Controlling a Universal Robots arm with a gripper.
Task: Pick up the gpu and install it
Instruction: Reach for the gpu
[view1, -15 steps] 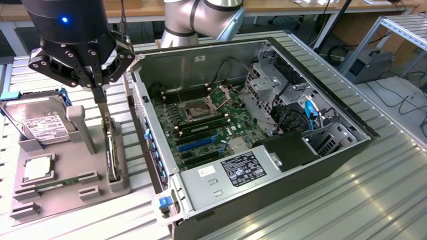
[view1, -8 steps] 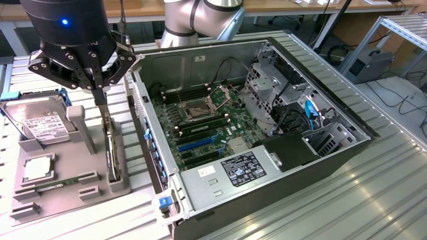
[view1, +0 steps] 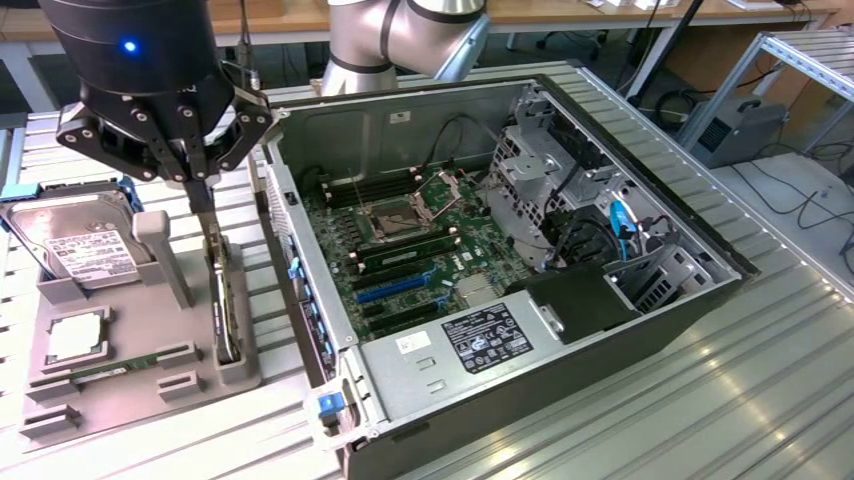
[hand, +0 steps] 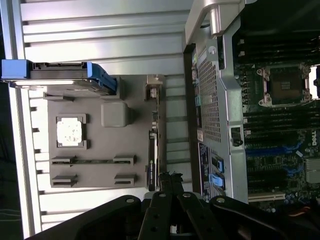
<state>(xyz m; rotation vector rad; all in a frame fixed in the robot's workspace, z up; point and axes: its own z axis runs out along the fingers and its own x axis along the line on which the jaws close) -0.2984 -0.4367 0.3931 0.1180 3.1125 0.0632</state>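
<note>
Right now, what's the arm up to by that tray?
The arm's gripper, fingers shut, hangs over the grey parts tray, just above the thin black circuit card standing on edge in its slot. The card sits in the tray, not yet in the open grey computer case beside it.

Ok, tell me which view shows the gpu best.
The exterior view: the gpu stands on edge in the grey holder, its long side visible. In the wrist view it appears as a thin dark edge.

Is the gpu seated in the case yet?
No, the gpu stands on edge in a slot of the grey tray, outside the case.
</note>
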